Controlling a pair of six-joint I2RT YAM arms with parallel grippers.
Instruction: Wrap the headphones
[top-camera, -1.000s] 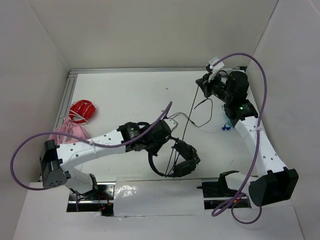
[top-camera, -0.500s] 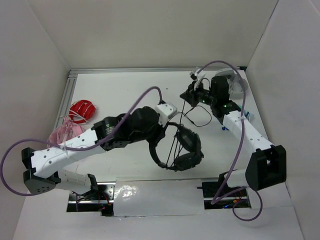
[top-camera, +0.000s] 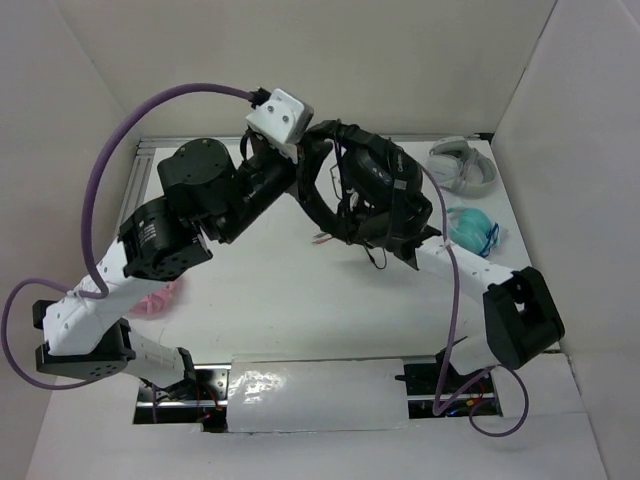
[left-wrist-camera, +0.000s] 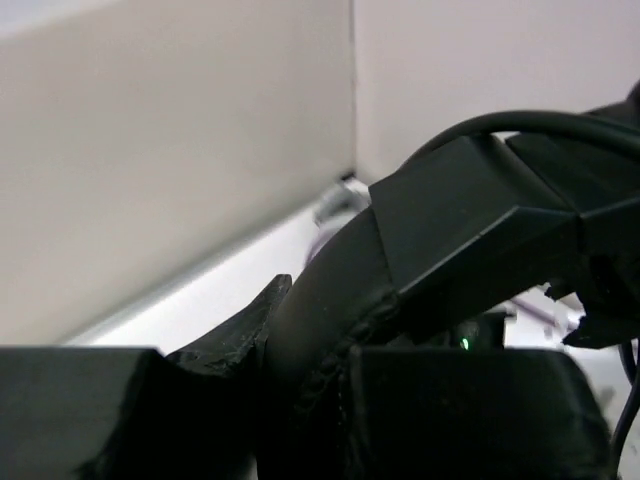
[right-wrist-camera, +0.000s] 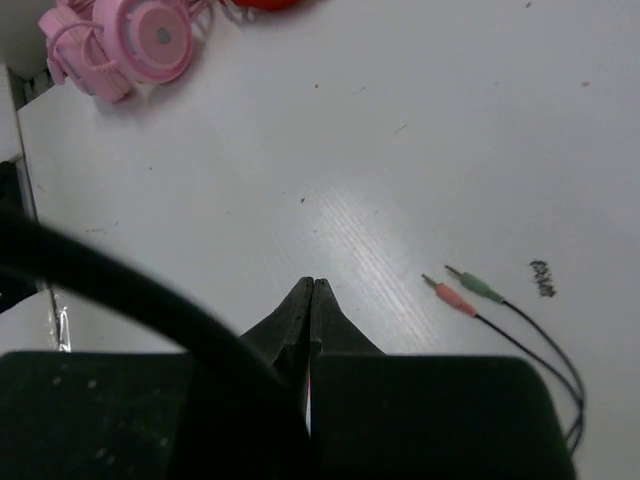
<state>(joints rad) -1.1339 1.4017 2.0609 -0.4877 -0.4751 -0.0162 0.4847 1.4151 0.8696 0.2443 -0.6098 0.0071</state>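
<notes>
Now the headphones (top-camera: 372, 190) are held above the table (top-camera: 270, 290), the headband (left-wrist-camera: 420, 230) clamped in the left gripper (left-wrist-camera: 310, 420). The right gripper (right-wrist-camera: 311, 287) is closed, tips touching; two cable plugs (right-wrist-camera: 461, 292) are seen beyond them, to the right.

light: bright, diffuse | shadows: soft | glare: table (right-wrist-camera: 352, 243) sheen | blur: left-wrist background

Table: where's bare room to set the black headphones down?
Free: near-centre table, bordered by left arm, right arm and white strip. Crowded: far right, grey-white headphones and teal headphones; left edge, pink headphones under the left arm. Far centre is hidden behind the raised black headphones.
</notes>
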